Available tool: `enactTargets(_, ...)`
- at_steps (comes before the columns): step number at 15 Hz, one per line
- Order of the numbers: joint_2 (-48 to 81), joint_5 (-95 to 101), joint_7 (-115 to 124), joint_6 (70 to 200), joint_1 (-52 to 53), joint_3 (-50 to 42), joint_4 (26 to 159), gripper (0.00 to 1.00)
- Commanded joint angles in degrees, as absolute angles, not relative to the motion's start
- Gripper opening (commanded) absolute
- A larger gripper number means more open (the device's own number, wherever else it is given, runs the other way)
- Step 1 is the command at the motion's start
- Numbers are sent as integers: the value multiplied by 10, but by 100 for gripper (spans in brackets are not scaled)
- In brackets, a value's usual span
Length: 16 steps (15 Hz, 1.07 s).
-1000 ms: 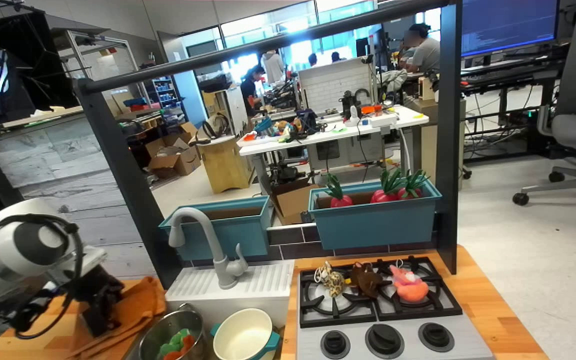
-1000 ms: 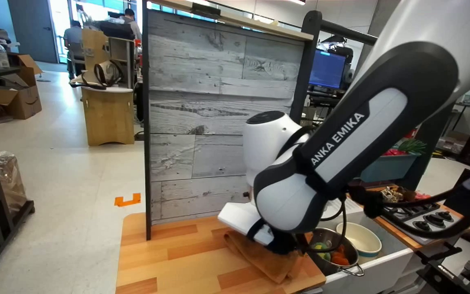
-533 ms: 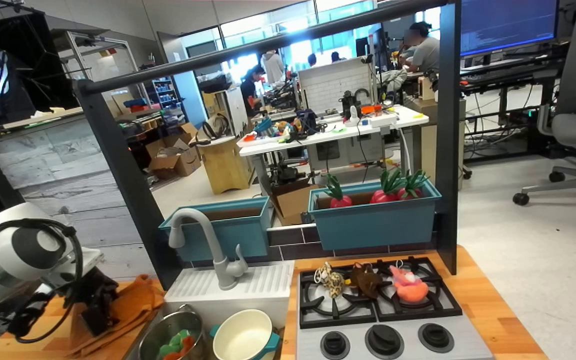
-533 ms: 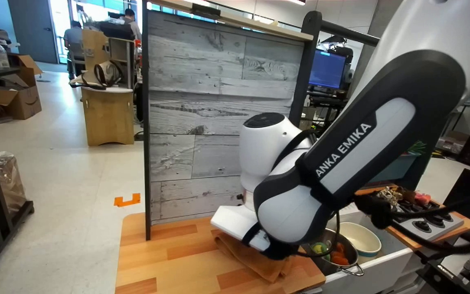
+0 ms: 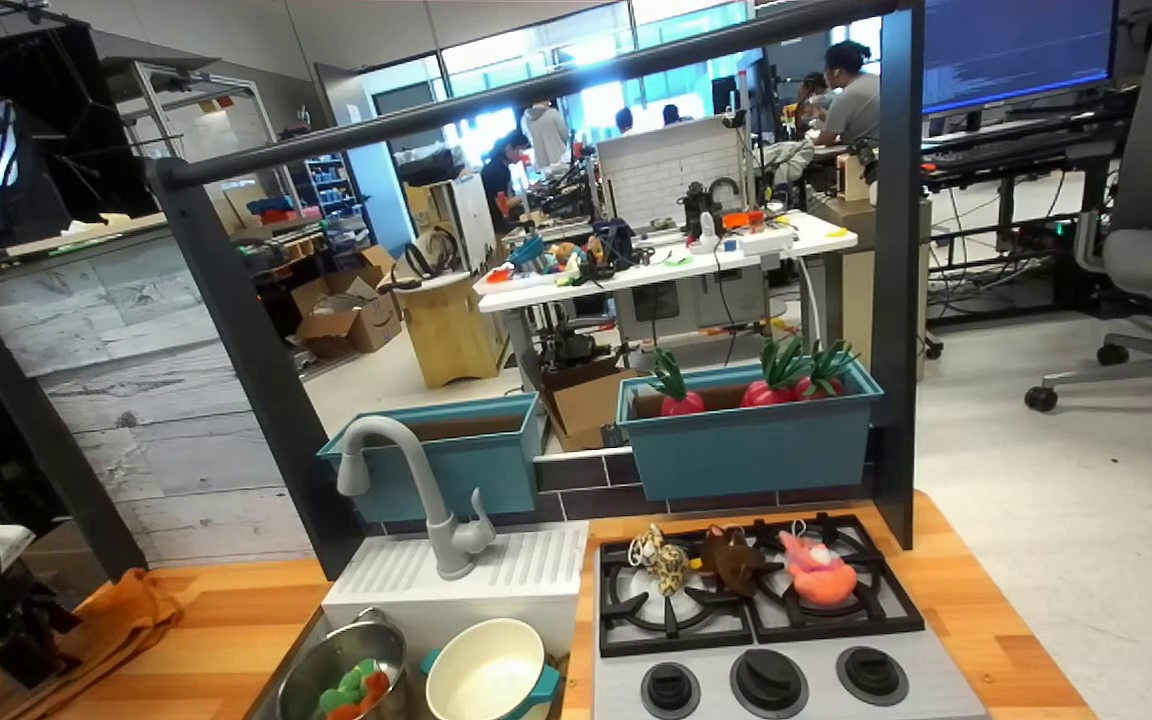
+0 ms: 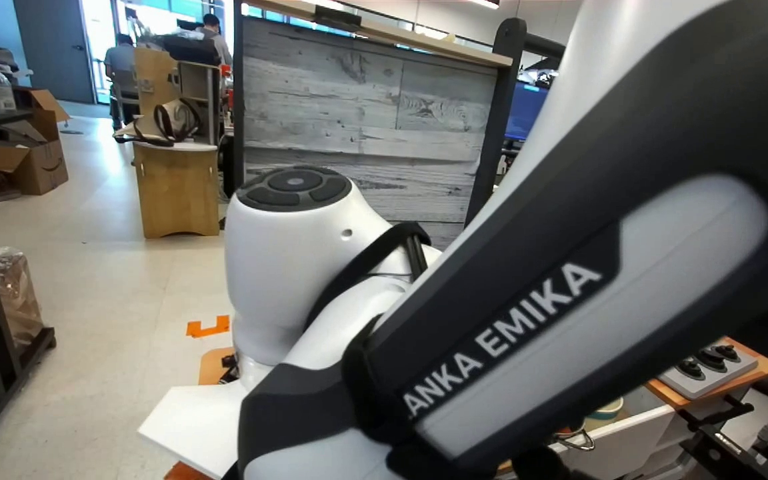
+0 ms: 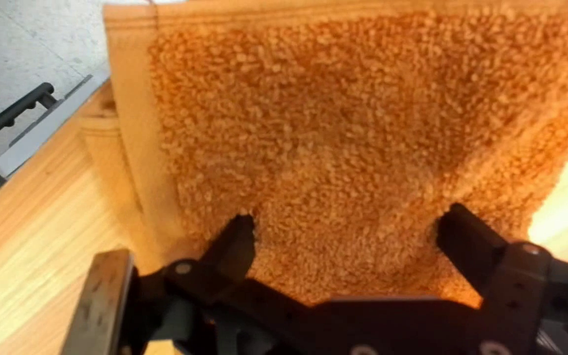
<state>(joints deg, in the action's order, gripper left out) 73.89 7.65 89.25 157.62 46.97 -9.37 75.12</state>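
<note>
"Spanning the towel [image 7: 338,123] from above, the gripper [image 7: 348,219] shows its jaws spread wide in the wrist view. Where do the tips sit?"

"Against the orange pile, it appears; cloth runs between the fingers [image 7: 234,246]. The towel lies rumpled on the wooden counter [image 7: 27,266], one hemmed corner reaching past its edge."

"And further along?"

"In an exterior view, the sink [image 5: 416,615]: a steel pot [image 5: 336,645] with green and orange pieces [image 5: 351,687], just beside a white pot [image 5: 486,668] with teal handles, below a grey faucet [image 5: 423,490]."

"Next to it?"

"The stove [image 5: 716,690], three plush toys [image 5: 733,562] in a row on its black grates [image 5: 676,644]; behind, two teal planters [image 5: 756,450], one holding red radishes [image 5: 766,394]."

"What crosses the foreground?"

"The arm [image 6: 477,333], seen in an exterior view; it covers most of the counter, leaving a scrap of towel visible low down beneath it."
</note>
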Motion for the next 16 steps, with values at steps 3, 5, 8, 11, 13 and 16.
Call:
enactTargets(3,756,55,926,1594,423,-144,782,100)
enactTargets(5,746,51,945,1592,406,-167,829,100)
enactTargets(8,755,58,928,1572,385,-164,829,100)
enactTargets(11,761,77,905,1582,410,-141,809,100)
enactTargets(13,753,92,889,1601,440,-132,804,100)
enactTargets(16,762,90,867,1617,486,-111,770,100)
